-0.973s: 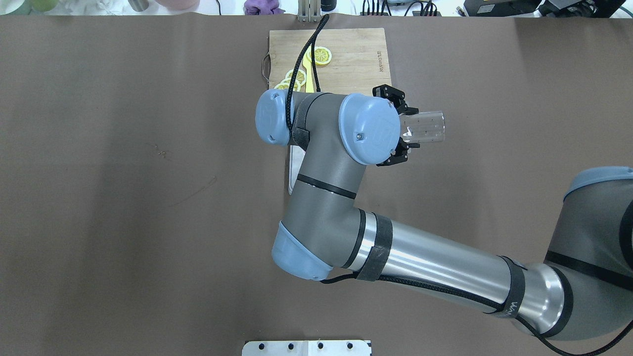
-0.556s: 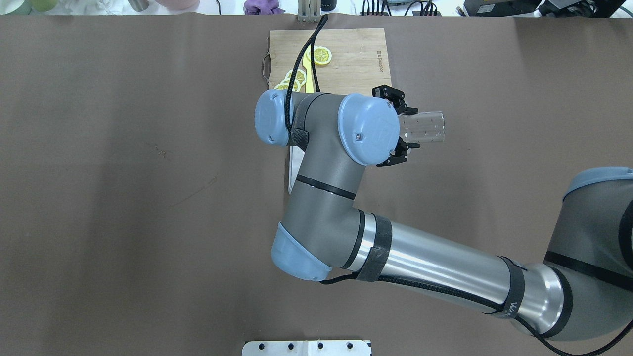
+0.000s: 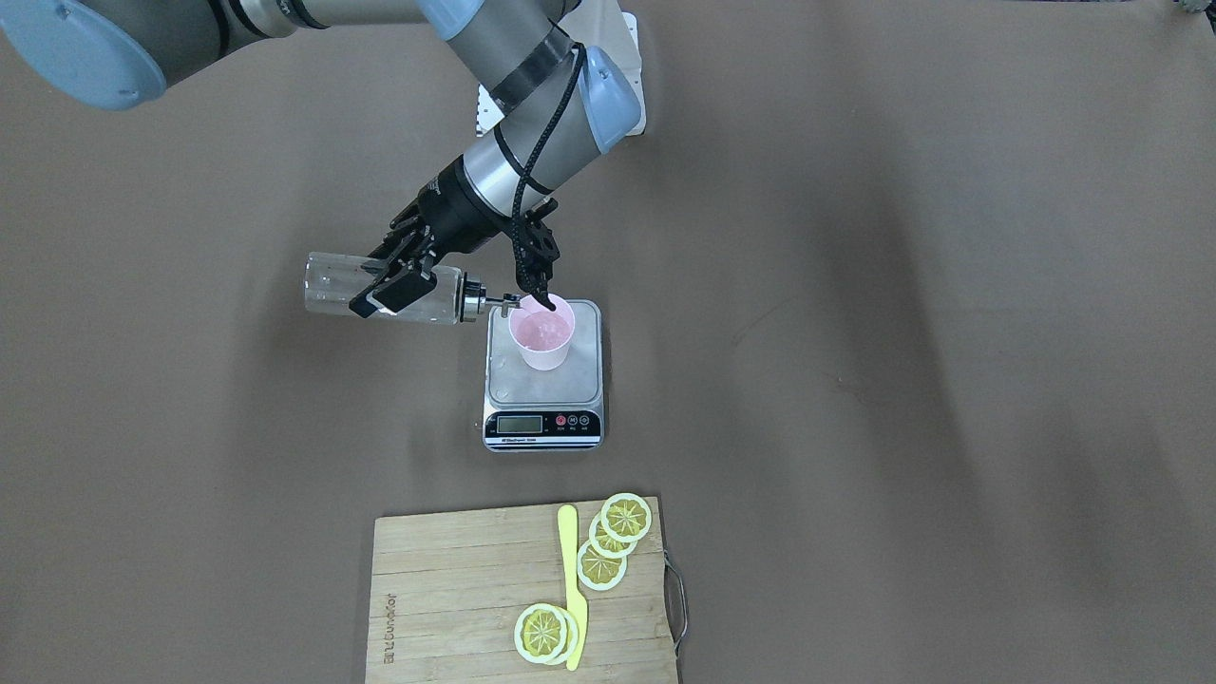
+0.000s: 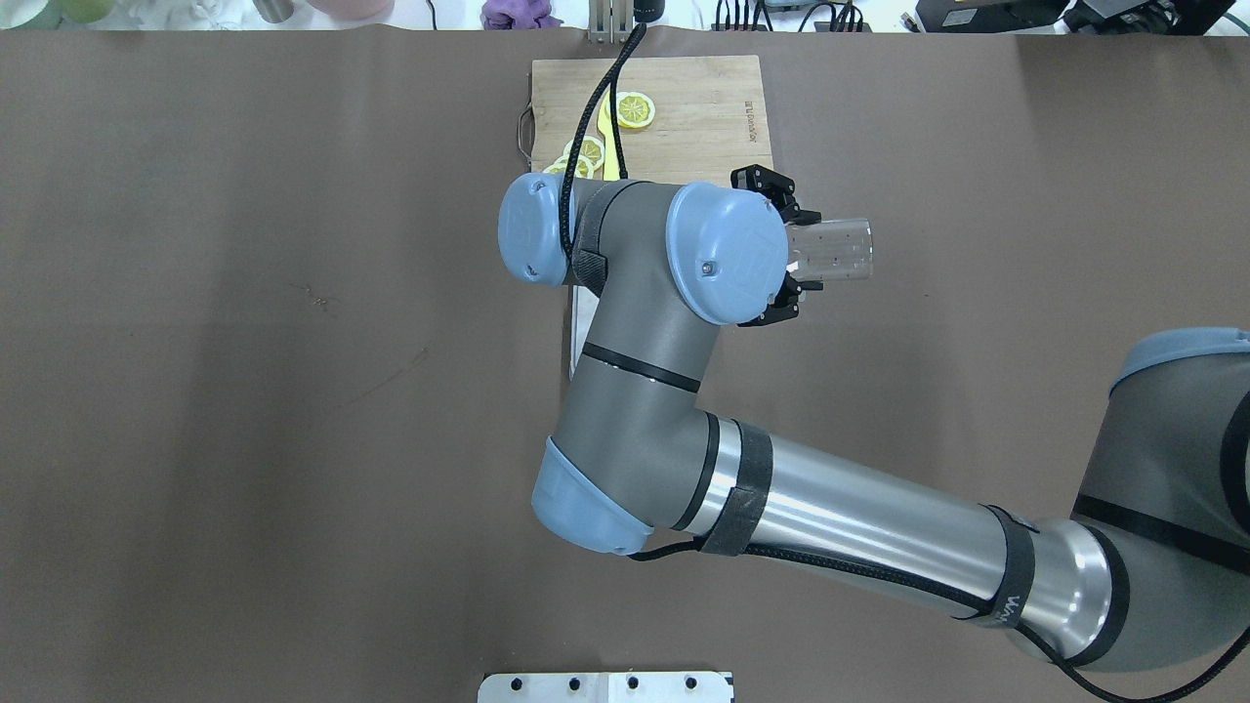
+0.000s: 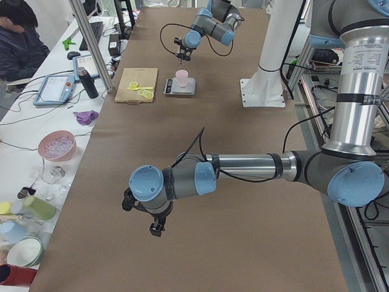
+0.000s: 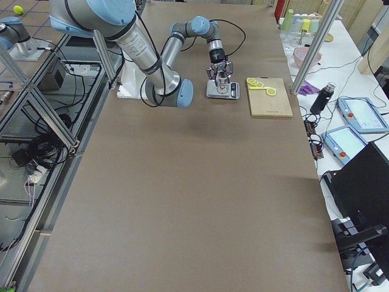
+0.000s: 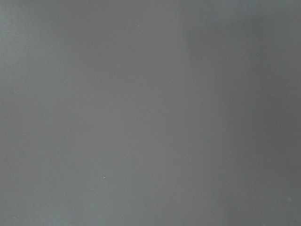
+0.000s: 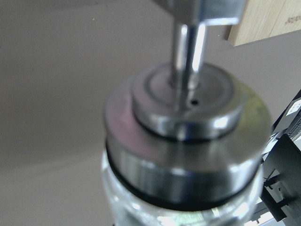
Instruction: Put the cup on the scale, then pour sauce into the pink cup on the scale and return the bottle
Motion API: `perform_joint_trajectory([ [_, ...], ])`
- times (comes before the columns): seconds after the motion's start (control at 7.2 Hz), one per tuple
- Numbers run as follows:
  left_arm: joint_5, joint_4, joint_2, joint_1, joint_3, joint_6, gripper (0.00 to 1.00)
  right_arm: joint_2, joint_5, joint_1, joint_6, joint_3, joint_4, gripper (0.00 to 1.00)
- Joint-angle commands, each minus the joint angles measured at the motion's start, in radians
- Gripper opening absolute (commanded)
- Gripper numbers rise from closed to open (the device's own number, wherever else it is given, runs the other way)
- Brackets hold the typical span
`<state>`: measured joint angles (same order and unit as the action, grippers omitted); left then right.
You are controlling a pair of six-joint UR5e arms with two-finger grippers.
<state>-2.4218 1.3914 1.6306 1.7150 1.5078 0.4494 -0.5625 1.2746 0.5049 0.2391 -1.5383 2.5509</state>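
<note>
The right hand (image 3: pixel 397 283) is closed across the middle of the glass bottle (image 3: pixel 332 283). One black finger (image 3: pixel 380 296) lies over the near side of the glass and the other sits behind it. The bottle lies level, base pointing away from the scale (image 3: pixel 503 380). Its metal cap and thin spout (image 3: pixel 501 303) reach the rim of the pink cup (image 3: pixel 541 339), which stands upright on the steel platform, towards the back edge. This looks like the pouring step. I cannot tell whether any sauce is running or how much is in the cup.

The wrist camera shows the shiny cap (image 8: pixel 188 155) close up and out of focus, with clear glass below it.

The bottle is smooth, hard, round glass, so it is probably slippery and would crack if it dropped onto the desk (image 3: pixel 902 285). It looks nearly empty, so likely light. The mid-body hold suits it: the straight wall gives the fingers parallel faces, while the cap is slick and narrow. The cup is thin plastic and would tip at a nudge from the spout.

The left hand (image 5: pixel 155 227) hangs over bare desk, well away from the scale, and I cannot tell how far open it is. The wooden cutting board (image 3: pixel 456 589) with lemon slices (image 3: pixel 627 518) lies in front of the scale.
</note>
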Motion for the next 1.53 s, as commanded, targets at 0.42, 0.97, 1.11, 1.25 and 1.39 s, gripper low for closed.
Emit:
perform_joint_trajectory([
  [0.42, 0.000, 0.000, 0.000, 0.000, 0.003, 0.000, 0.98, -0.045, 0.031, 0.007, -0.001, -0.046, -0.171, 0.00],
  [0.97, 0.006, 0.008, 0.003, -0.003, 0.012, -0.002, 0.98, -0.206, 0.181, 0.082, 0.015, -0.300, -0.312, 0.00],
  [1.11, 0.006, 0.006, 0.006, -0.018, 0.028, -0.002, 0.98, -0.226, 0.251, 0.124, 0.031, -0.342, -0.354, 0.00],
  [1.25, 0.010, 0.000, 0.011, -0.066, 0.060, -0.029, 0.98, -0.246, 0.284, 0.154, 0.048, -0.380, -0.375, 0.00],
  [1.39, 0.015, 0.001, 0.012, -0.112, 0.096, -0.149, 0.98, -0.272, 0.304, 0.188, 0.072, -0.420, -0.420, 0.00],
])
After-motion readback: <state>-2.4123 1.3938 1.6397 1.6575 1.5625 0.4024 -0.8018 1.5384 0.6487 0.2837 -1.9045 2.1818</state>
